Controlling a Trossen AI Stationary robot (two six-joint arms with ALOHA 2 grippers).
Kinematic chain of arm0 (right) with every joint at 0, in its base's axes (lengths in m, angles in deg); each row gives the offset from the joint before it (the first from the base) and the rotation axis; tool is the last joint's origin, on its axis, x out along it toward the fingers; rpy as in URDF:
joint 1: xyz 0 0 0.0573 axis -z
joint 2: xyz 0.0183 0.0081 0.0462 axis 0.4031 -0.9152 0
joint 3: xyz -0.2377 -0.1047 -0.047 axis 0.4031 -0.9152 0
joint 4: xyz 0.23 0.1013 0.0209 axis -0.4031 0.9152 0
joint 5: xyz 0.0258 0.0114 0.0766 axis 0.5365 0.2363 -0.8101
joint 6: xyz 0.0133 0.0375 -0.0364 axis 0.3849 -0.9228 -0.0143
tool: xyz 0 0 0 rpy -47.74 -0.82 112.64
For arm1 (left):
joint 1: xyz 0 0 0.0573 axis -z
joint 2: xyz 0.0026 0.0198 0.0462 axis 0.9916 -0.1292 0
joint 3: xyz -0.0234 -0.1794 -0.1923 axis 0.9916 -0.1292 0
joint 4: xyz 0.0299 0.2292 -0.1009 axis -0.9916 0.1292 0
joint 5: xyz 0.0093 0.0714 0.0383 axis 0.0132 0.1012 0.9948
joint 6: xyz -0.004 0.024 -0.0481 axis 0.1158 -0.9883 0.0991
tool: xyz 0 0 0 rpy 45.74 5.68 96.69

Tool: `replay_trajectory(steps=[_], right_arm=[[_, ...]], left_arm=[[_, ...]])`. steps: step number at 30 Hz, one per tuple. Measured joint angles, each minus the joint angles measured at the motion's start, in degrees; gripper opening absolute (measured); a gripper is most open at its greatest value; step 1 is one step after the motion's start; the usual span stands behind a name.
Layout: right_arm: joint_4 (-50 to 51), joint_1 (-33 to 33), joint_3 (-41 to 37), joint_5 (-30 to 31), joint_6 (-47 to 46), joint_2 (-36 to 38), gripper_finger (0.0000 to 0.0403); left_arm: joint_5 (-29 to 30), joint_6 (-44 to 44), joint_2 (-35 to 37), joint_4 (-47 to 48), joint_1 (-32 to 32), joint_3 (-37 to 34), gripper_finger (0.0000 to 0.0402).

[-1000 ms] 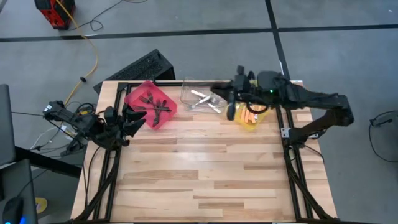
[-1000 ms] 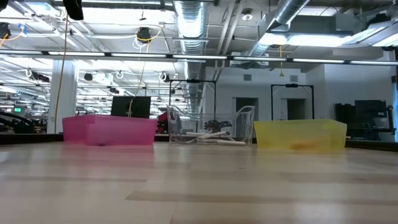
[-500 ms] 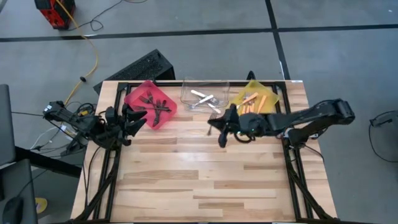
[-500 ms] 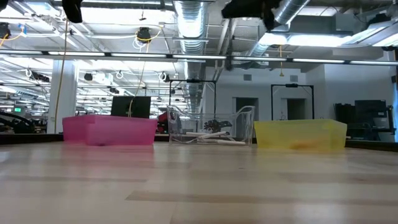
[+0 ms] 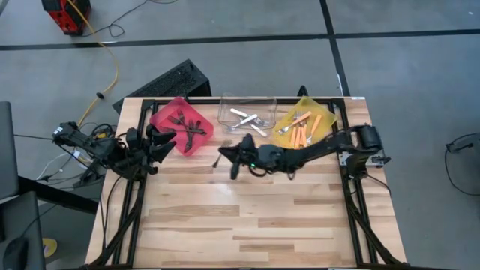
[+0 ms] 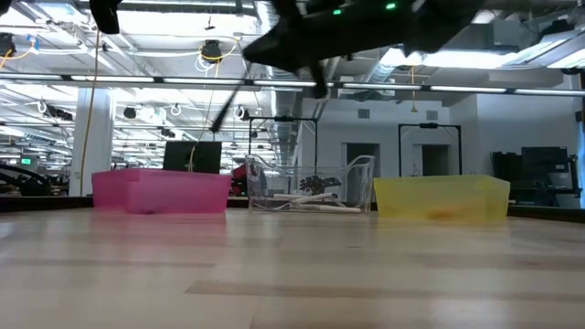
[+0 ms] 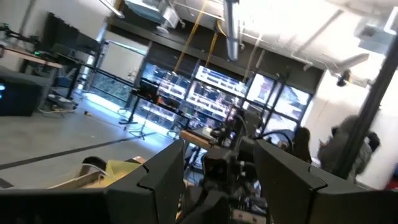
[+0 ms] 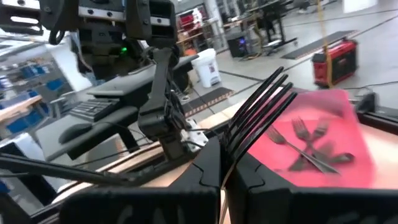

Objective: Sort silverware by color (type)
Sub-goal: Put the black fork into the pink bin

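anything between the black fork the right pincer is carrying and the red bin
Nothing visible. The right pincer holds the black fork above bare table, and the red bin lies just ahead, only dark forks inside. The left pincer waits at the bin's outer side.

Three bins stand in a row along the tabletop's [image 5: 247, 217] far edge — left bin [image 5: 182, 125], middle bin [image 5: 246, 115], right bin [image 5: 306, 126] — each with forks in it. A keyboard [image 5: 171, 81] lies on a dark desk beside the table.

No text, label, brand, number or sign could be read anywhere in the views; every surface was too small or blurred.
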Motion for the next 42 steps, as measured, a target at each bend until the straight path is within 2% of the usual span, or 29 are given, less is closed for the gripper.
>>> replay_trajectory(steps=[6, 13, 23, 30, 37, 42], right_arm=[[3.0, 5.1, 11.9, -11.0, 0.3, -8.0, 0.0022], [8.8, 9.9, 25.3, -17.4, 1.7, -14.9, 0.0022], [11.9, 14.7, 41.1, -20.6, 1.4, -25.4, 0.0022], [15.8, 16.6, 51.3, -26.1, 0.2, -32.9, 0.0022], [21.7, 18.3, 57.8, -28.4, -0.6, -37.9, 0.0022], [28.3, 19.3, 58.9, -29.0, -3.3, -38.9, 0.0022]], left_arm=[[2.6, 0.5, 3.3, -0.9, 0.0, 0.0, 0.0178], [2.5, -0.2, 7.9, 2.3, 0.0, 0.0, 0.0178], [2.4, 0.1, 10.6, 5.8, 0.0, 0.0, 0.0178], [4.1, 0.2, 10.6, 6.3, 0.0, 0.0, 0.0178], [9.6, 1.4, 10.6, 6.3, 0.0, 0.0, 0.0178], [11.7, 1.6, 10.6, 6.2, 0.0, 0.0, 0.0178]])
